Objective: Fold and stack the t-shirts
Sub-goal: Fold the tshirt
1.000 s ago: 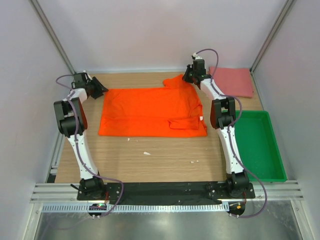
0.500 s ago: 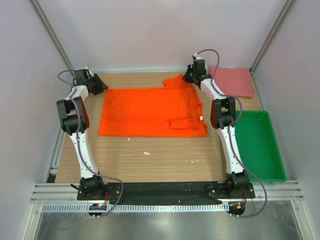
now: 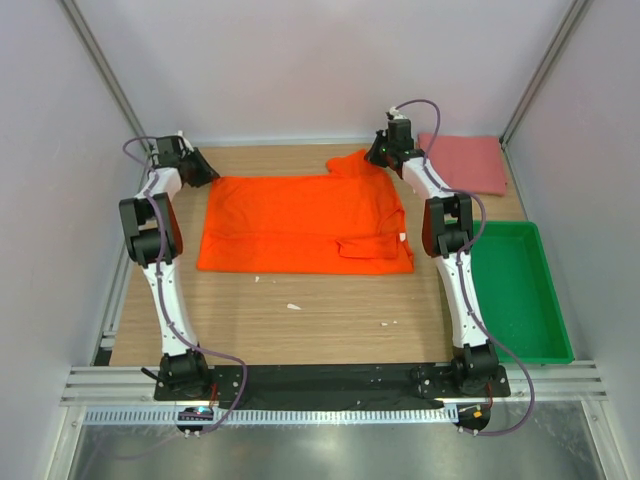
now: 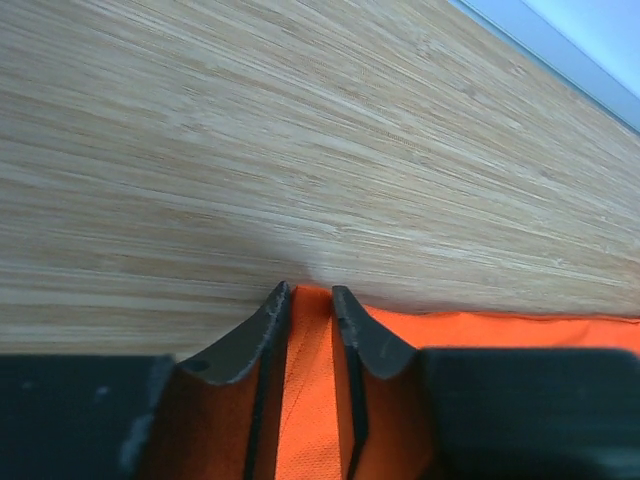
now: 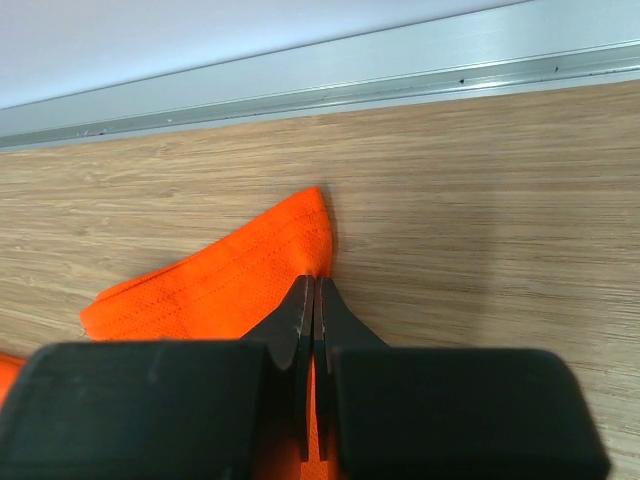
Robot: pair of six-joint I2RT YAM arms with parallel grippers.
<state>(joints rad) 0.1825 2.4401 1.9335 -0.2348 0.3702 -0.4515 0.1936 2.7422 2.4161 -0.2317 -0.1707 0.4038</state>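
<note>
At far edge, orange shirt [image 3: 300, 225] pinched

I find no text, number, brand or sign that I can read in any of my three views. The only candidate is a small white patch [image 3: 404, 236] at the right edge of the orange t-shirt [image 3: 300, 215]. From the top camera it is too small for me to tell whether it carries any print.
</note>
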